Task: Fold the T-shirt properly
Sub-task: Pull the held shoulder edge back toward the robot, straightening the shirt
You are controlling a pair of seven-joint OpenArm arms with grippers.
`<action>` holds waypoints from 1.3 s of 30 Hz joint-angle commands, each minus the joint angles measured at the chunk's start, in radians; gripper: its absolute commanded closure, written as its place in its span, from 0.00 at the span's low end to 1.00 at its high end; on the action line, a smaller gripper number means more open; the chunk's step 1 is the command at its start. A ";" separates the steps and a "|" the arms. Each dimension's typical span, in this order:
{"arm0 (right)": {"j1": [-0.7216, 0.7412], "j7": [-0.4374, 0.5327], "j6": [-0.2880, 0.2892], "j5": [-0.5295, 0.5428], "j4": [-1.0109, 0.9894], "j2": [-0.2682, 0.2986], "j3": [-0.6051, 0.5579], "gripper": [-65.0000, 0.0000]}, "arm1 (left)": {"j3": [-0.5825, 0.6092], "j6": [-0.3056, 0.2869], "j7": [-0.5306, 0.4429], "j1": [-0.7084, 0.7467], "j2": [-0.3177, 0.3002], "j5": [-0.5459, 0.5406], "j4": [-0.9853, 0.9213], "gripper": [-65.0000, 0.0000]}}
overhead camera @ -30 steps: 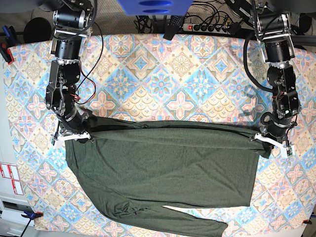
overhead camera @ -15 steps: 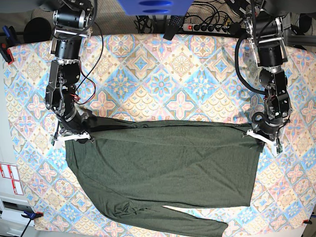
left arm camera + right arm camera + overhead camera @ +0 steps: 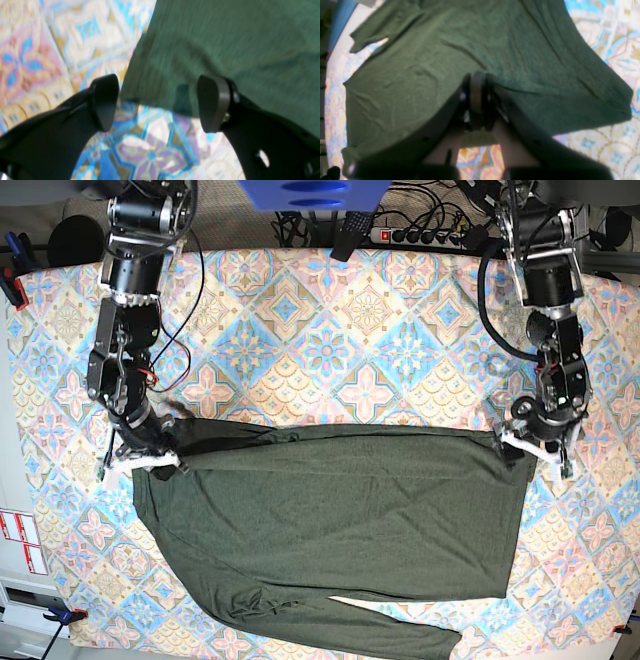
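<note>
The dark olive T-shirt (image 3: 340, 520) lies spread flat across the patterned table, one long sleeve (image 3: 380, 632) trailing along the front edge. On the base view's right, my left gripper (image 3: 535, 448) stands open at the shirt's upper right corner. In the left wrist view its fingers (image 3: 103, 102) are wide apart, and the T-shirt (image 3: 225, 37) corner lies loose between them. On the base view's left, my right gripper (image 3: 140, 462) is shut on the shirt's upper left corner. In the right wrist view that gripper (image 3: 476, 95) pinches a raised fold of the T-shirt (image 3: 420, 62).
The colourful tiled tablecloth (image 3: 330, 340) covers the table behind the shirt. A power strip with cables (image 3: 420, 232) and a blue object (image 3: 300, 192) sit past the back edge. Clamps (image 3: 10, 280) hold the cloth at the left edge.
My left gripper has opened and let go of the shirt's right corner, then drawn back a little toward the table's rear. The right gripper keeps its hold and has shifted slightly rearward.
</note>
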 commanded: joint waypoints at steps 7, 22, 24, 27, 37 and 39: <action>-0.017 -0.085 0.003 0.003 0.025 0.010 0.009 0.79 | -0.002 -0.001 -0.027 -0.014 -0.011 -0.002 -0.062 0.30; -0.040 -0.088 0.000 0.003 -0.001 0.010 0.012 0.65 | 0.063 -0.001 -0.074 -0.043 -0.005 0.001 -0.145 0.29; -0.037 -0.090 0.000 0.003 -0.018 0.010 0.038 0.65 | 0.075 -0.001 -0.074 -0.043 -0.005 -0.001 -0.145 0.29; -0.037 -0.090 0.000 0.003 -0.029 0.010 0.089 0.65 | 0.080 -0.001 -0.074 -0.043 0.004 -0.001 -0.145 0.29; -0.071 -0.091 0.000 0.003 -0.026 0.010 0.149 0.65 | 0.078 -0.001 -0.074 -0.043 0.018 0.009 -0.168 0.30; -0.071 -0.091 0.000 0.003 -0.027 0.010 0.149 0.65 | 0.074 -0.001 -0.076 -0.055 0.018 0.006 -0.200 0.30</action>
